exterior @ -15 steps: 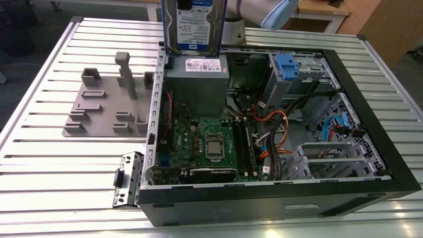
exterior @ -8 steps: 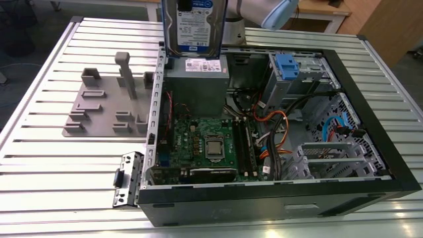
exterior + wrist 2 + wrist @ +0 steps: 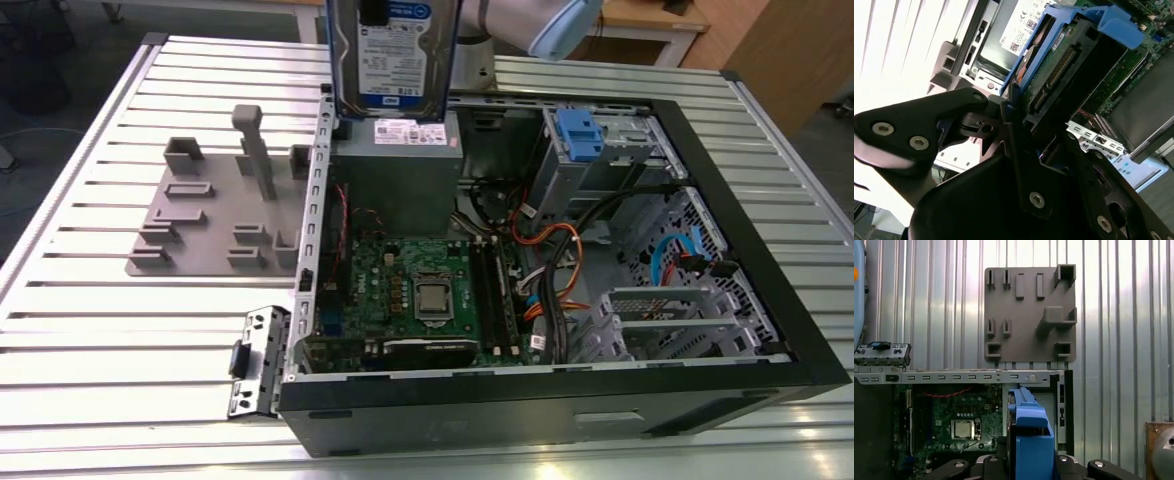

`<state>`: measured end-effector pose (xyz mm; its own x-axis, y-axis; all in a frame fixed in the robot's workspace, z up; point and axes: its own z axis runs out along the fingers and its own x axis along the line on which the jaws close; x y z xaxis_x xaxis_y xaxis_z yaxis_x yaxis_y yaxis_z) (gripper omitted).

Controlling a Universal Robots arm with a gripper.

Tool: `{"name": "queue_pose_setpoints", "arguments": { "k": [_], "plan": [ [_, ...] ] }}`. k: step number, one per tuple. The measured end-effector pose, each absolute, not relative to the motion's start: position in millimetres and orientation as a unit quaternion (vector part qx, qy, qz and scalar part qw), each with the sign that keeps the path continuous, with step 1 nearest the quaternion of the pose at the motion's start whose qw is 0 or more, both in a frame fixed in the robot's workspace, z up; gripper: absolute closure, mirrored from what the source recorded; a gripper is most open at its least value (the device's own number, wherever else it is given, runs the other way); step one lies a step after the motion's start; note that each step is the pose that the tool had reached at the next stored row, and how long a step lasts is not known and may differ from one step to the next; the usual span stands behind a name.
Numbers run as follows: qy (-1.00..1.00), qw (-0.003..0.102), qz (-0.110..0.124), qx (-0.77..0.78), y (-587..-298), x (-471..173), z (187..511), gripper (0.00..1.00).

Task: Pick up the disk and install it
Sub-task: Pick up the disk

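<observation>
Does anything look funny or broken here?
Nothing looks broken or spilled. The odd bit is the disk: it hangs upright in the air over the open computer, pinched by the gripper, not sitting in a slot. The computer lies on its side with its cover off.

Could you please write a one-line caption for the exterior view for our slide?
The disk held upright over the grey box in the open computer case, fixture plate alongside.

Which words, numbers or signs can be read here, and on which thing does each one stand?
Nothing can be quoted with certainty.
Label on the disk: printed lines, too small to read.
White sticker on the grey box: too blurred.
Motherboard: markings too small.
</observation>
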<state>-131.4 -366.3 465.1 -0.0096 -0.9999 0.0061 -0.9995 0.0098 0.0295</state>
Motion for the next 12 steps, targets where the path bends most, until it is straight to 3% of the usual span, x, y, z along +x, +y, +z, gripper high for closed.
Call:
{"name": "queue_pose_setpoints", "arguments": {
  "k": [12],
  "plan": [
    [-0.71, 0.013, -0.007, 0.704, -372.9, -129.8, 464.7, 0.64]
  ]
}}
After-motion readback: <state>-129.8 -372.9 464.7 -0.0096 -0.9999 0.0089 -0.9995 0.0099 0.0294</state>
